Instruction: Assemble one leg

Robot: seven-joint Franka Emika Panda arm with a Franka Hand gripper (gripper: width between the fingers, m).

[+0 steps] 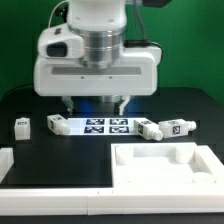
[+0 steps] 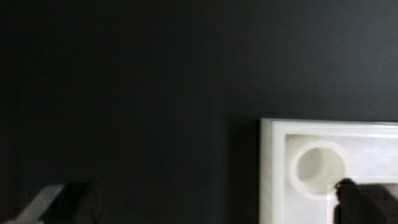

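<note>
My gripper (image 1: pixel 95 103) hangs open and empty above the front of the black table, in front of the marker board (image 1: pixel 106 125). Several white legs with tags lie in a row beside that board: one leg (image 1: pixel 22 126) at the exterior view's far left, one (image 1: pixel 58 124) at the board's left end, and two (image 1: pixel 150 128) (image 1: pixel 180 127) at its right. In the wrist view my gripper (image 2: pixel 210 205) shows only dark fingertips (image 2: pixel 54 205) far apart, with bare black table between them. No leg shows in the wrist view.
The large white square tray-like panel (image 1: pixel 165 165) lies at the front right; its corner with a round hole (image 2: pixel 326 165) shows in the wrist view. A white frame edge (image 1: pixel 12 160) runs along the front left.
</note>
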